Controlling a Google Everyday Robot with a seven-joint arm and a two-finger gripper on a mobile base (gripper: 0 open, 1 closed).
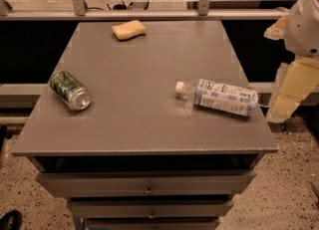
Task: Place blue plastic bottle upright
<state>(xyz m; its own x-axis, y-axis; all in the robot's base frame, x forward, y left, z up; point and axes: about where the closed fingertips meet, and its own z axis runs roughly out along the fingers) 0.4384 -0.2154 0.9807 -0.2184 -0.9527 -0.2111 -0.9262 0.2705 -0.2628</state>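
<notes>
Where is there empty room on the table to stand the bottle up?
The middle of the table is bare, between the green can at left, the sponge at the back and the blue plastic bottle lying at right. The front strip is bare too. The right edge is crowded: the gripper hangs just off it by the bottle.

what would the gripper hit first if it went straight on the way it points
The gripper hangs beyond the table's right edge, pointing down and slightly left. Straight on it likely meets the floor; depth is unclear, so it might clip the table edge near the bottle.
</notes>
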